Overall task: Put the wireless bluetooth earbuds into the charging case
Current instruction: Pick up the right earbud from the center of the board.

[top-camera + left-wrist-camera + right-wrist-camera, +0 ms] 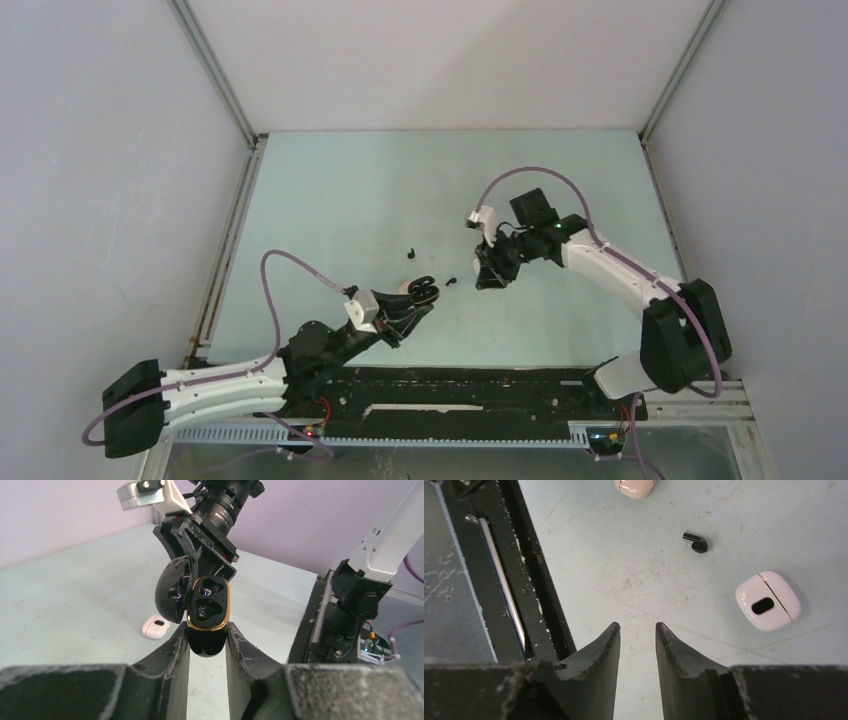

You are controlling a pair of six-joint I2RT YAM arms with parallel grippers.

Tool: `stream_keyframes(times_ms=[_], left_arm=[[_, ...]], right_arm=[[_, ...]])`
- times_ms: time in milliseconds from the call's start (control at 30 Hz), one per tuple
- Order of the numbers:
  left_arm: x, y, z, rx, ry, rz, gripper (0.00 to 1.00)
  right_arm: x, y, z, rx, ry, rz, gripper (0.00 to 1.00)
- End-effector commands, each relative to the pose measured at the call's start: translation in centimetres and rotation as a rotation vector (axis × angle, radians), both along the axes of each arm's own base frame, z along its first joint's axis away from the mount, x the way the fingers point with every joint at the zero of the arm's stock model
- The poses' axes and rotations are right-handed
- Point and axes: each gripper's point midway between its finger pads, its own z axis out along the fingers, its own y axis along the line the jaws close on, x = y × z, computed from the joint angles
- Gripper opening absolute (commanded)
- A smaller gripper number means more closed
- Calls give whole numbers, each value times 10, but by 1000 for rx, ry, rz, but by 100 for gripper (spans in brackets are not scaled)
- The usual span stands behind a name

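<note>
My left gripper [207, 632] is shut on the lower body of a black charging case [209, 605] with a gold rim. Its lid is swung open to the left and both sockets look empty. In the top view the case [423, 290] is held up left of the right gripper [487, 277]. The right gripper [637, 628] hangs over bare table, its jaws a narrow gap apart with nothing between them. One black earbud [697, 543] lies on the table ahead of it. Two small black earbuds [411, 253] [450, 282] show on the table from above.
A white closed case [768, 601] lies right of the right gripper's fingers, and a cream case [634, 486] lies at the frame's top edge. A pale case [156, 626] sits on the table behind the left fingers. The black base rail [519, 580] runs along the near edge.
</note>
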Motion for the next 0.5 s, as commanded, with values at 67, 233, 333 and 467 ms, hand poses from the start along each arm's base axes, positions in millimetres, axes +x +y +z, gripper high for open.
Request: stream_keyframes(times_ms=[67,233,333,467], left_arm=[[15,21,-19,50,31,119,0],[13,24,-15,34,37,116,0],[12,27,-13,31,31,117,0],[12,31,-11,27,29,130,0]], right_arm=[[36,30,-16,-103,3,-79,35],[56,46,-37,-175,130,-127,35],[64,52,-55,-232,147,-145,37],[65,53,-76,-312,160,-158,40]])
